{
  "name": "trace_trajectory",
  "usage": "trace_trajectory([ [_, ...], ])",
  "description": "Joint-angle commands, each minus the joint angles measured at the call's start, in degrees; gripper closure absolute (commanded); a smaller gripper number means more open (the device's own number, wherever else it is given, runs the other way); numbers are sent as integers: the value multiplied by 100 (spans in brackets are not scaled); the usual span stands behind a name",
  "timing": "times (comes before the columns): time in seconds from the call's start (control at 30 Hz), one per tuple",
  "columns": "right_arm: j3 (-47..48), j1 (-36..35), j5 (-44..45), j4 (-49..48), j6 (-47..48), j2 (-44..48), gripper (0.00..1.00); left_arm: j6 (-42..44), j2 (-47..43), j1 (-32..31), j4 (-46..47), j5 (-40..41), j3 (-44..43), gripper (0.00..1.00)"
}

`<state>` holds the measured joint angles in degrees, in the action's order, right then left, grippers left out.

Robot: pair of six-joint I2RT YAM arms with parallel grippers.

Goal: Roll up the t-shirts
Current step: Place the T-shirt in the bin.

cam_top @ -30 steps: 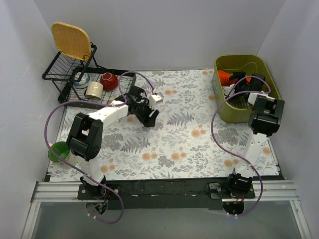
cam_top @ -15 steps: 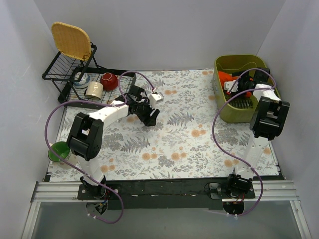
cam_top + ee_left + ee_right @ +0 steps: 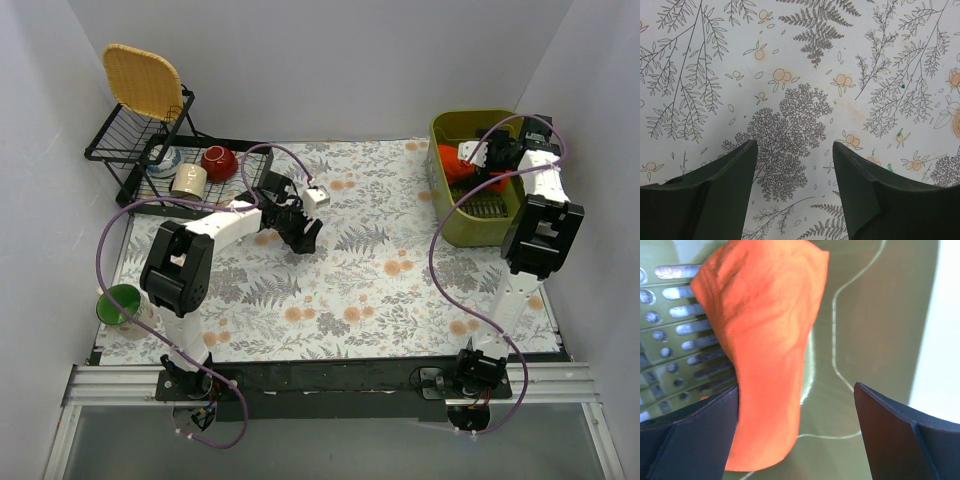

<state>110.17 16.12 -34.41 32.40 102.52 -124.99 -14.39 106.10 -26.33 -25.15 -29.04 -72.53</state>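
The bright orange-red t-shirt of soft thin fabric [image 3: 765, 340] lies bunched inside the olive-green plastic bin [image 3: 450, 226] at the far right corner of the table. In the right wrist view we see it directly below the right gripper [image 3: 796, 390]. The bundle sits between the two dark fingers and close against one of them, though we cannot tell whether they touch. The jaws are spread wide and nothing is clamped.

The cloth is plain, creased into soft folds, and a stitched hem runs along one edge. The bin floor beside it is smooth, with rows of slotted holes.

The left gripper [image 3: 794, 145] hovers over the white tablecloth printed with grey ferns and orange blossoms [image 3: 790, 60], its fingers parted and empty, well apart from the shirt.
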Motion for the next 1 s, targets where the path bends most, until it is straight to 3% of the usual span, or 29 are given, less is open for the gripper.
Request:
trace_trajectory([
  [0.0, 277, 32, 84, 433, -145, -166, 1, 7, 165, 14, 36, -164, -244, 39],
  [0.37, 813, 32, 338, 1593, -268, -544, 1, -28, 139, 14, 45, -190, -261, 39],
  [0.73, 1199, 40, 233, 2657, -794, -333, 2, 6, 103, 49, -306, -260, -542, 39],
  [0.83, 1488, 40, 207, 2727, -1242, -481, 13, 16, 121, 75, -342, -304, -613, 39],
  [0.93, 1788, 40, 93, 2965, -1541, -658, 35, 59, 147, 101, -403, -366, -622, 39],
  [0.97, 1797, 40, 58, 2956, -1646, -676, 90, 68, 156, 101, -412, -375, -613, 39],
])
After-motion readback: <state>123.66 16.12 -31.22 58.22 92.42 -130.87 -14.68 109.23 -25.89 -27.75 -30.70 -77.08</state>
